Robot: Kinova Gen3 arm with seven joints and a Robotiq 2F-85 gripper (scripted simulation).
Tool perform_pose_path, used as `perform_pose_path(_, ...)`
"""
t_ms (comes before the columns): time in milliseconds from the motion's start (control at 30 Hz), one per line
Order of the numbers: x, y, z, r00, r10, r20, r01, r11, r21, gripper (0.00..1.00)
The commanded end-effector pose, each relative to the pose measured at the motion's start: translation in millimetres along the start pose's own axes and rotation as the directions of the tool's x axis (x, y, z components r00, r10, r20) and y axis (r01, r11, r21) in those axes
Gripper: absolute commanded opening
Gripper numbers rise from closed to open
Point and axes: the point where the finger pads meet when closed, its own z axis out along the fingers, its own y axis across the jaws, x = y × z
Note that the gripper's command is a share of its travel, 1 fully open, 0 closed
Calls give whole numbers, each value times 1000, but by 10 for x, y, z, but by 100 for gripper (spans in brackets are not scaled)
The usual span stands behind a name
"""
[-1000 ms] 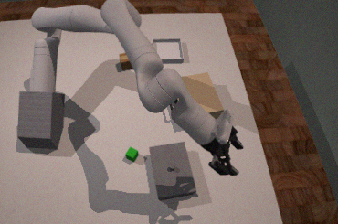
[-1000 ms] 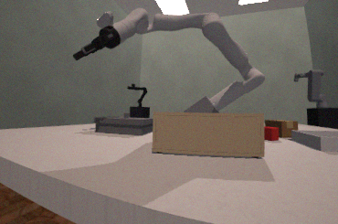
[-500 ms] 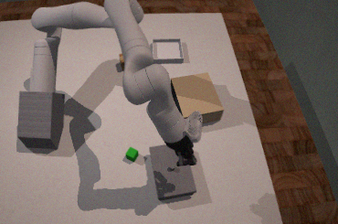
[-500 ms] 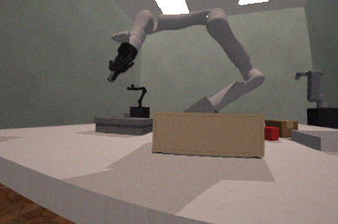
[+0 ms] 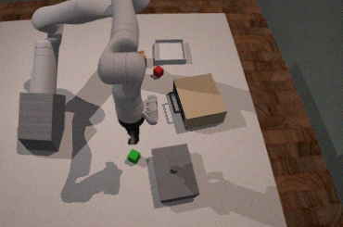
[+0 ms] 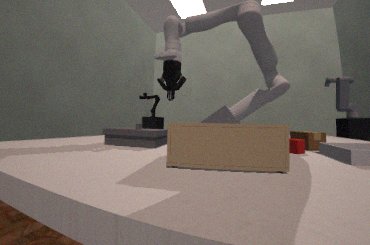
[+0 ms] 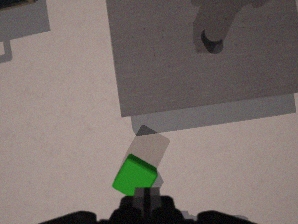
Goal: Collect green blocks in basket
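Note:
A green block (image 5: 133, 156) (image 7: 134, 176) lies on the table beside the metal box. My gripper (image 5: 133, 142) (image 6: 171, 98) (image 7: 147, 203) points down, shut and empty, high above the table near that block. The metal box (image 6: 135, 138) has its lid (image 5: 173, 187) (image 7: 165, 65) on, with a small dark knob; its inside is hidden. The light wooden cabinet (image 5: 199, 96) (image 6: 227, 147) has its handle side facing left in the top view, and its drawer looks shut. The basket, a low grey open tray (image 5: 170, 61) (image 6: 350, 154), stands at the back with no block visible in it.
A red block (image 5: 158, 71) (image 6: 297, 146) lies between basket and cabinet. A brown box (image 5: 144, 56) (image 6: 316, 141) stands beside it, partly hidden by the arm in the top view. A large grey box (image 5: 41, 118) stands at the left, by the arm's base.

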Motion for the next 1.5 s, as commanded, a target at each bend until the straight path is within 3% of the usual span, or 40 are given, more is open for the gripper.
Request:
perform_pose_path(0,-153,-104,-26,1000,-14,20,14,1000,2,10)
perform_pose_path(533,-173,-120,-28,999,-39,23,39,999,6,10)
perform_pose_path(867,-177,-120,-24,968,-248,22,248,969,13,10)
perform_pose_path(1033,-177,-120,-23,909,-417,19,417,909,17,10)
perform_pose_path(1100,-177,-120,-23,909,-417,19,417,909,17,10)
perform_pose_path(1467,-170,-120,-25,668,-744,11,744,668,22,10)
